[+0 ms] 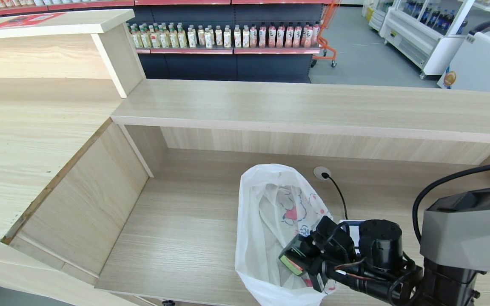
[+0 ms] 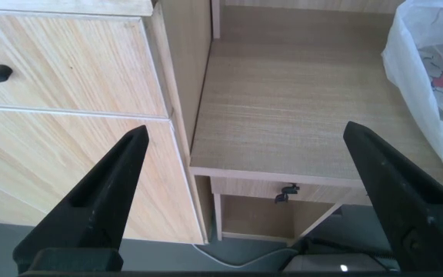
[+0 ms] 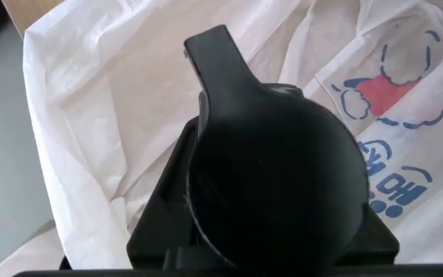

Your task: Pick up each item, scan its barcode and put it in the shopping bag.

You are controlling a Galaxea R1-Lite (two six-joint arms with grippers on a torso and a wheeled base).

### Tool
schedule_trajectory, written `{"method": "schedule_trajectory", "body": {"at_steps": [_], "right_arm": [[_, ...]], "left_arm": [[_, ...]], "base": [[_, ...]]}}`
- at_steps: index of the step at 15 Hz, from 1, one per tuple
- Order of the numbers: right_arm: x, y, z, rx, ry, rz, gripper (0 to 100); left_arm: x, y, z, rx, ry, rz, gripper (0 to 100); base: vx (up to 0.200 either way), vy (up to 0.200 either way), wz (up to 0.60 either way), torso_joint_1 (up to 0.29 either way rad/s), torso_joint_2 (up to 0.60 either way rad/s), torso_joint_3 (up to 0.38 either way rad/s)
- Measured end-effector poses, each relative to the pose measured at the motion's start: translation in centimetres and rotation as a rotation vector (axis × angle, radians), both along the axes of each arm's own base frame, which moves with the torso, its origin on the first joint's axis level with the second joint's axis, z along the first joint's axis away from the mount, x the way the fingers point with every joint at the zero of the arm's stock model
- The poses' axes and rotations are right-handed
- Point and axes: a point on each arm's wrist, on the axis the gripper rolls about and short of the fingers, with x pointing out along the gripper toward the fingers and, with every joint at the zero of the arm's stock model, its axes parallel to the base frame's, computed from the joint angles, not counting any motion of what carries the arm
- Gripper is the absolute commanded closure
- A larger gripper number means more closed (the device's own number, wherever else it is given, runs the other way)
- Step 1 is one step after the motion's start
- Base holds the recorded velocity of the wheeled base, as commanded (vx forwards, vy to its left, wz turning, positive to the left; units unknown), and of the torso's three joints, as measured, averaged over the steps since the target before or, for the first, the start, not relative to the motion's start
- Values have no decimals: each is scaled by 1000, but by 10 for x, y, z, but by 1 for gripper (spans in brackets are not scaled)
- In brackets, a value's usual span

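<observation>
The white plastic shopping bag with a cartoon print (image 1: 266,199) stands open on the pale wooden worktop (image 1: 177,238), near its front edge. The right gripper (image 1: 302,257) sits at the bag's mouth (a black rounded object (image 3: 275,177) blocks the close view, so I cannot tell its grasp). The left gripper (image 2: 246,129) is spread wide and empty, off the worktop's front edge.

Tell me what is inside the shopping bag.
The right gripper sits in the mouth of the shopping bag. Beside it shows white plastic with red and blue cartoon print; packet or bag wall, unclear. The bottom is covered by the arm and folds.
</observation>
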Motion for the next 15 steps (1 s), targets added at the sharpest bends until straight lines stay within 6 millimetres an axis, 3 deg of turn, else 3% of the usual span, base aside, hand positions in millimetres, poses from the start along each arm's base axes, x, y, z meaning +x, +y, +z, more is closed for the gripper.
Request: {"method": "schedule_trajectory", "body": {"at_steps": [1, 2, 9, 12, 15], "right_arm": [[1, 1, 0, 5, -9, 0, 100], [2, 1, 0, 6, -10, 2, 0], [3, 6, 9, 33, -42, 14, 0], [-3, 3, 37, 81, -92, 12, 0], [-20, -9, 82, 151, -110, -5, 0]], "left_arm": [[0, 0, 0, 0, 0, 0, 0], [0, 0, 0, 0, 0, 0, 0], [0, 0, 0, 0, 0, 0, 0], [0, 0, 0, 0, 0, 0, 0], [0, 0, 0, 0, 0, 0, 0]], "base": [[0, 0, 0, 0, 0, 0], [0, 0, 0, 0, 0, 0], [0, 0, 0, 0, 0, 0], [0, 0, 0, 0, 0, 0], [0, 0, 0, 0, 0, 0]]}}
